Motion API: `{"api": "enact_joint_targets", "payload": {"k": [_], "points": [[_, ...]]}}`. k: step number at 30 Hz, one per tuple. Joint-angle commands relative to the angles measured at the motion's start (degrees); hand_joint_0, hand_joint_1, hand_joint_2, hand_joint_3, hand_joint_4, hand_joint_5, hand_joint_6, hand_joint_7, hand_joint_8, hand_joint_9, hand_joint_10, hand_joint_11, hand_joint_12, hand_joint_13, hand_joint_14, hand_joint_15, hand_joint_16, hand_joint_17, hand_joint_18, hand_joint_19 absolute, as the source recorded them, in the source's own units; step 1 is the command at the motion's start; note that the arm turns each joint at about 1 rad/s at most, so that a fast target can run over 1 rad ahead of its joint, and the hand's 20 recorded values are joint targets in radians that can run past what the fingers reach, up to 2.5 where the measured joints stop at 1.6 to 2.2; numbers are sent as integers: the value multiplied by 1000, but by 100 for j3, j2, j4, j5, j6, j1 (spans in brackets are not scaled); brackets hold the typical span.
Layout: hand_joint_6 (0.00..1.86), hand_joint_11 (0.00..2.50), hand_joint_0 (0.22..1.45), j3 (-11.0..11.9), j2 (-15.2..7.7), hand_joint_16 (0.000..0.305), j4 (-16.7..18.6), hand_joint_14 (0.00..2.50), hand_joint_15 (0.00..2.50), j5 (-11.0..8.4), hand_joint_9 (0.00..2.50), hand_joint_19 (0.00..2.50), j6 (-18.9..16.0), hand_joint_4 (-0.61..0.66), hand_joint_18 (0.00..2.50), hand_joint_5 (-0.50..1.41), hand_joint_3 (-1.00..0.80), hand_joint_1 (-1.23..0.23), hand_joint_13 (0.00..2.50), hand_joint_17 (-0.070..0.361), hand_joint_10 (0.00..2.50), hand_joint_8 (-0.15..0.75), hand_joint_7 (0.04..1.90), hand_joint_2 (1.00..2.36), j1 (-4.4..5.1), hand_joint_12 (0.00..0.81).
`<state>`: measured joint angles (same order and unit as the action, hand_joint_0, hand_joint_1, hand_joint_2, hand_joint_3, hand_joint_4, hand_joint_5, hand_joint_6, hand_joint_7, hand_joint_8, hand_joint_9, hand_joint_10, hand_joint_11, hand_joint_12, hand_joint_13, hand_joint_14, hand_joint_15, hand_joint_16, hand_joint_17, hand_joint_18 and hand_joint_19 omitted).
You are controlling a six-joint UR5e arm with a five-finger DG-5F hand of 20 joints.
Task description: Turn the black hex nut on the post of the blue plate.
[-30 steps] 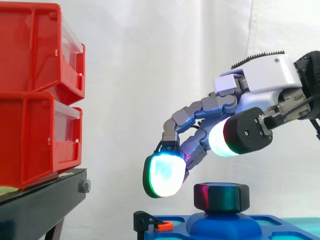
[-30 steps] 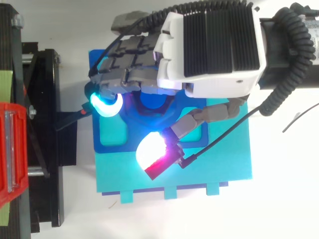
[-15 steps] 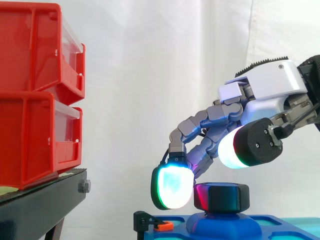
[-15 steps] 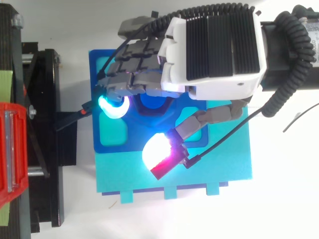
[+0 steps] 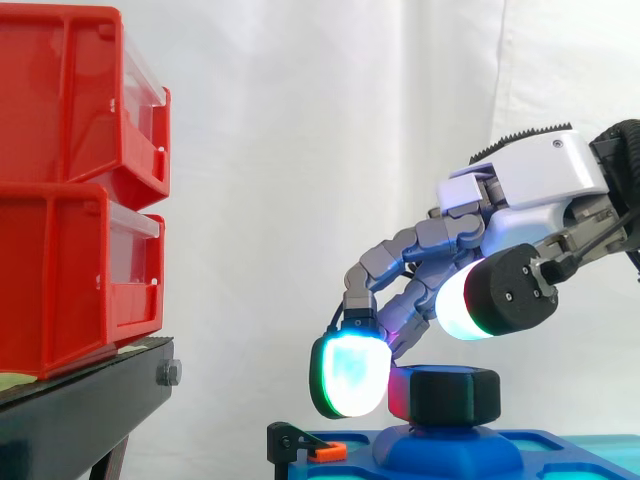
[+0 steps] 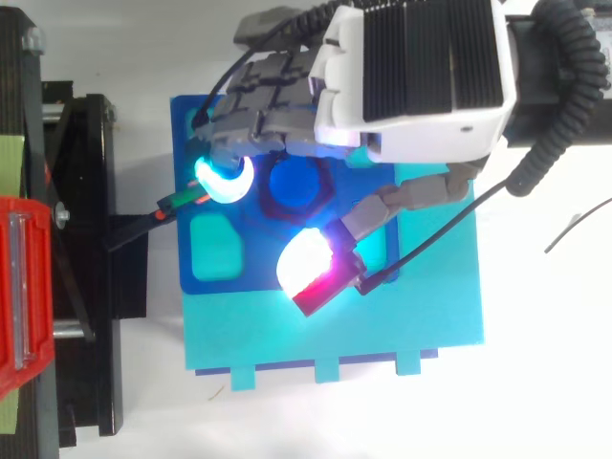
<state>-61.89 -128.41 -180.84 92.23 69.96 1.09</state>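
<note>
Nut (image 5: 447,396) partly hidden behind robot hand (image 5: 528,182).

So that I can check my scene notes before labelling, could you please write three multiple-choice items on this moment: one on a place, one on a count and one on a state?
1. Where does the black hex nut sit?
A. On the raised post of the blue plate
B. Inside a red bin
C. On the black stand

2. How many red plastic bins are stacked in the side view?
A. One
B. Two
C. Four

3. How does the glowing thumb pad of the hand stand to the nut?
A. Pressed flat on its top
B. Clear of it, with a gap
C. Tucked under it

Answers:
1 A: the nut caps the blue post.
2 B: one bin rests on another.
3 B: in the side view, the white curtain shows between pad and nut.
</note>
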Motion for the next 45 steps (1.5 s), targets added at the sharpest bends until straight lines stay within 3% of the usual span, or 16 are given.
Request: {"api": "enact_joint_targets", "payload": {"k": [1, 7, 16, 28, 32, 38, 45], "points": [[503, 94, 478, -16, 0, 53, 5, 7, 182, 58, 556, 325, 0, 287, 304, -139, -500, -370, 464, 118, 3, 258, 957, 1000, -65, 367], [503, 102, 478, -78, 0, 53, 67, 7, 182, 146, 558, 325, -9, 285, 304, -139, -500, -370, 463, 118, 4, 258, 961, 1000, -126, 367], [504, 103, 478, -78, 0, 52, -4, 7, 186, 375, 561, 325, -9, 287, 304, -139, -500, -370, 463, 118, 3, 261, 957, 1000, -302, 369], [504, 95, 479, -69, 9, 53, -4, 7, 186, 454, 558, 325, -18, 286, 308, -139, -500, -369, 462, 118, 3, 257, 953, 1000, -372, 368], [504, 95, 478, 203, 9, 53, -162, 7, 182, 524, 558, 325, -9, 280, 307, -140, -500, -369, 462, 118, 2, 259, 955, 1000, -408, 367], [504, 99, 479, 326, 0, 53, -232, 7, 182, 524, 557, 325, 0, 285, 308, -140, -500, -369, 462, 118, 4, 257, 950, 1000, -372, 367], [504, 89, 480, 335, 0, 52, 75, 7, 186, 489, 556, 325, -18, 276, 312, -142, -500, -369, 462, 118, 2, 260, 939, 1000, -258, 368]]}}
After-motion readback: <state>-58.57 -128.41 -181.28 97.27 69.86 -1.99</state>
